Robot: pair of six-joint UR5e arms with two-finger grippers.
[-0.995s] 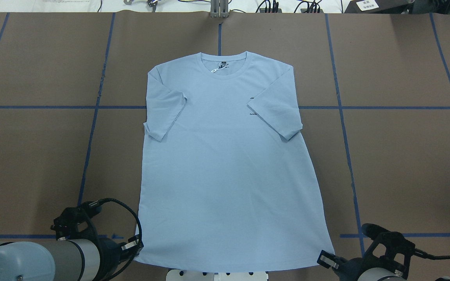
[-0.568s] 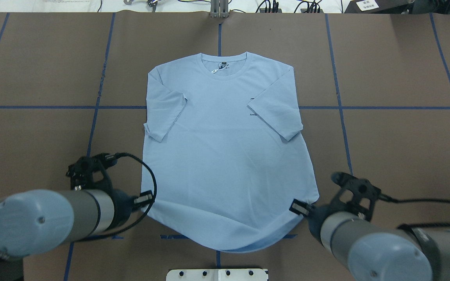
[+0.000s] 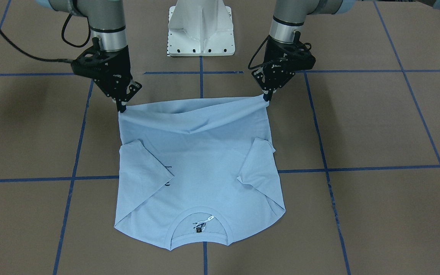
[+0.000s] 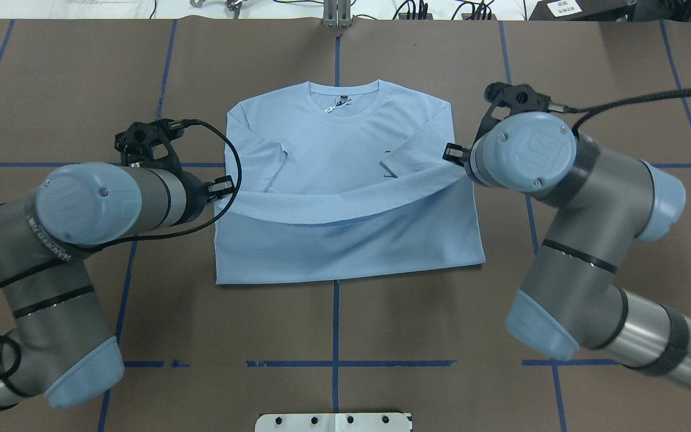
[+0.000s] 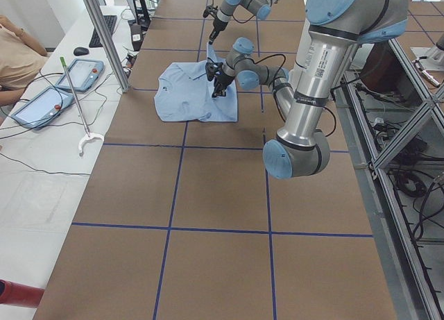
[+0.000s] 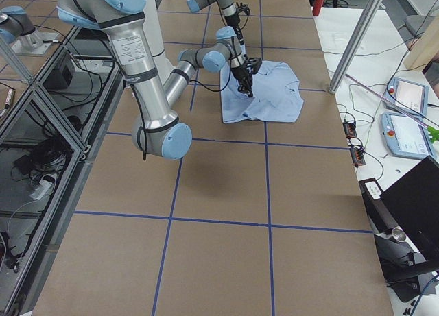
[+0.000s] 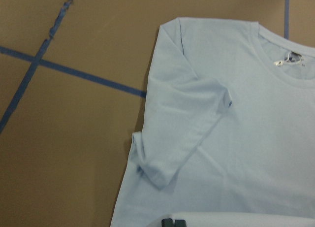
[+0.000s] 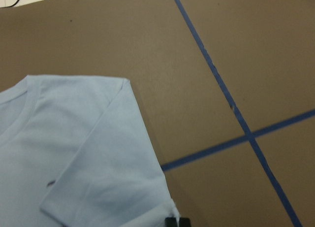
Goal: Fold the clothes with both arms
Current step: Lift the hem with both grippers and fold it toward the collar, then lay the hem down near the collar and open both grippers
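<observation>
The light blue T-shirt [image 4: 345,252] lies on the brown table, collar [image 4: 344,99] at the far side and both sleeves folded inward. My left gripper [image 4: 224,191] is shut on the left hem corner. My right gripper [image 4: 454,161] is shut on the right hem corner. Both hold the hem raised over the shirt's middle, so it sags between them and the lower half doubles over. In the front-facing view the left gripper [image 3: 266,98] and right gripper [image 3: 122,109] pinch the hem's ends on the T-shirt [image 3: 197,160]. The chest print [image 4: 388,171] is partly covered.
The white pedestal base [image 3: 201,26] stands at the table's near edge. Blue tape lines [image 4: 519,165] cross the brown surface. A metal post [image 4: 337,13] stands at the far edge. In the exterior left view an operator [image 5: 17,56] sits beside tablets [image 5: 83,73].
Both arms have carried the hem corners from the near table edge forward towards the collar. The shirt's lower half has lifted and folded over itself.
</observation>
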